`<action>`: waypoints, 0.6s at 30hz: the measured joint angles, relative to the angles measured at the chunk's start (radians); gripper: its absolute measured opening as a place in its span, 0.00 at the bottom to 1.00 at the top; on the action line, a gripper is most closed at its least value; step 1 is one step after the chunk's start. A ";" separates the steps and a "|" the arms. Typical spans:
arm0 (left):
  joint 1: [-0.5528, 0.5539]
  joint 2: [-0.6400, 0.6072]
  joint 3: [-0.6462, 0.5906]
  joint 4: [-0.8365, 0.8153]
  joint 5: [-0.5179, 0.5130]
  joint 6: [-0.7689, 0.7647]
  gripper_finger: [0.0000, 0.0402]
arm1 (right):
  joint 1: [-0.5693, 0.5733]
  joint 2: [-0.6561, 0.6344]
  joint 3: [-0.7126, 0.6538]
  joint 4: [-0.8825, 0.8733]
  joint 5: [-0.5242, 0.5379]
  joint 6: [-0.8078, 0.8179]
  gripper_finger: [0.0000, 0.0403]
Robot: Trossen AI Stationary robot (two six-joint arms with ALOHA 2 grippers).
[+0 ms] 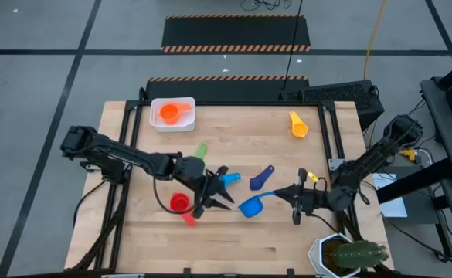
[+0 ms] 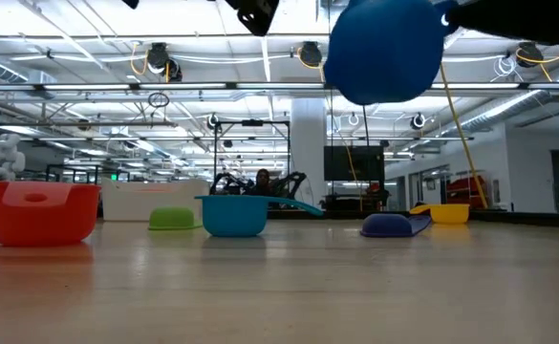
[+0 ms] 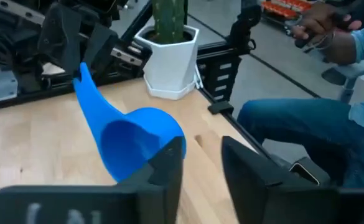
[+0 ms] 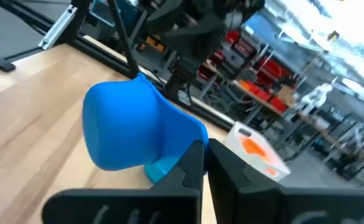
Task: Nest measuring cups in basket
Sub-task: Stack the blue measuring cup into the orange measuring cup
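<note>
Blue measuring cup (image 1: 251, 206) pinched by its handle in right gripper (image 1: 284, 193), lifted off worktop (image 1: 287, 239). Left gripper (image 1: 224, 194) spread, just beside it. Orange cup (image 1: 169, 114) sits in basket (image 1: 158, 123).

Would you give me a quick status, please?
Right gripper shut on blue cup, held aloft. Left gripper open beside it. Basket holds orange cup. Path to basket looks clear.

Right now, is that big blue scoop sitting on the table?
No: in the low view the blue scoop hangs well above the table, held up by the right pincer.
</note>
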 joint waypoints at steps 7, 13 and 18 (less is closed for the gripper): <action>-0.001 0.039 0.001 0.035 -0.123 -0.002 0.59 | 0.016 0.000 0.000 0.042 0.000 -0.157 0.00; -0.008 0.119 0.000 0.100 -0.111 -0.017 0.71 | 0.001 -0.001 0.000 0.065 0.000 -0.184 0.00; 0.005 0.140 0.005 0.111 -0.109 -0.035 0.72 | 0.001 -0.001 0.000 0.070 0.000 -0.203 0.00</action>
